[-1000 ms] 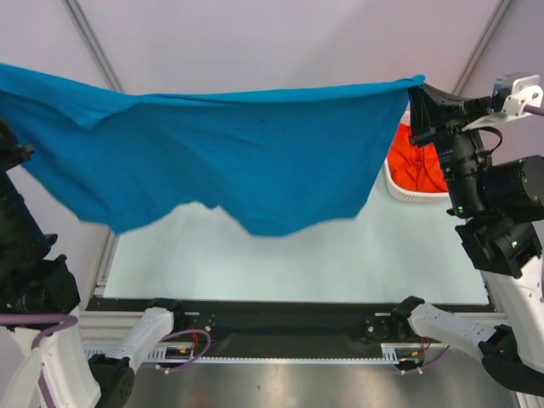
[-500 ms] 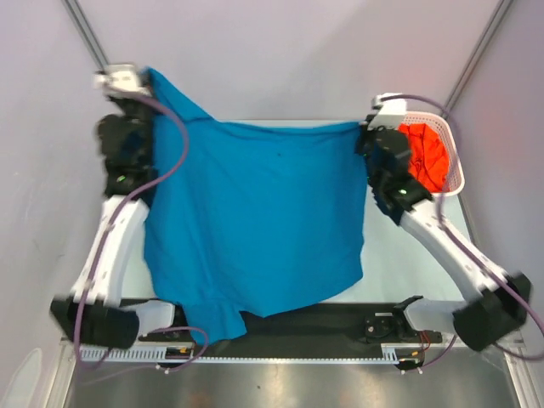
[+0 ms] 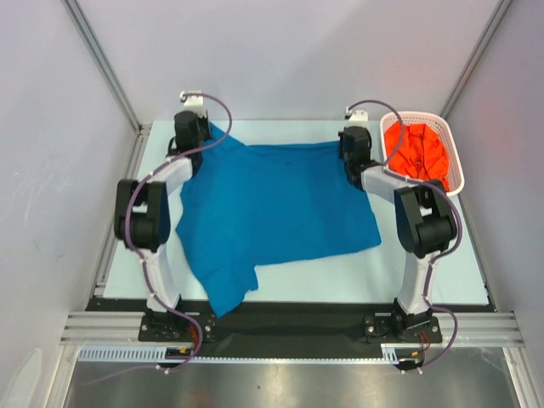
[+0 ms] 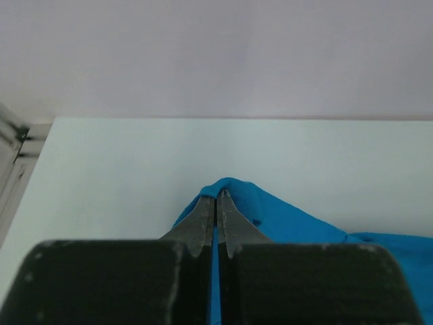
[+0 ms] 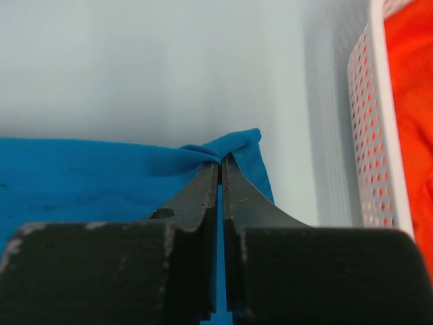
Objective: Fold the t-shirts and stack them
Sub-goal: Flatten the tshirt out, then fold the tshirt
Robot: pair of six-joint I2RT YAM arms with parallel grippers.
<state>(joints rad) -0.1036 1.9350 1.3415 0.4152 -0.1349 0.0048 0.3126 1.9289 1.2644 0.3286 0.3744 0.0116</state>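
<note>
The blue t-shirt (image 3: 272, 204) lies spread on the table, one part trailing over the near edge at the lower left. My left gripper (image 3: 197, 136) is shut on its far left corner (image 4: 233, 193), well above the table. At the far right corner (image 5: 233, 152) my right gripper (image 3: 350, 151) is shut on the cloth too. In both wrist views blue cloth shows pinched between the closed fingers. The orange-red t-shirt (image 3: 418, 153) sits crumpled in the white basket (image 3: 455, 174).
The white lattice basket stands at the far right of the table, close beside my right gripper; its wall (image 5: 369, 128) fills the right side of the right wrist view. Slanted metal frame posts (image 3: 102, 64) rise at the back corners.
Both arms have swung the blue t-shirt from held high and stretched down and forward onto the table, where it now lies spread with its far edge still held up. Both grippers stayed shut on its corners.
</note>
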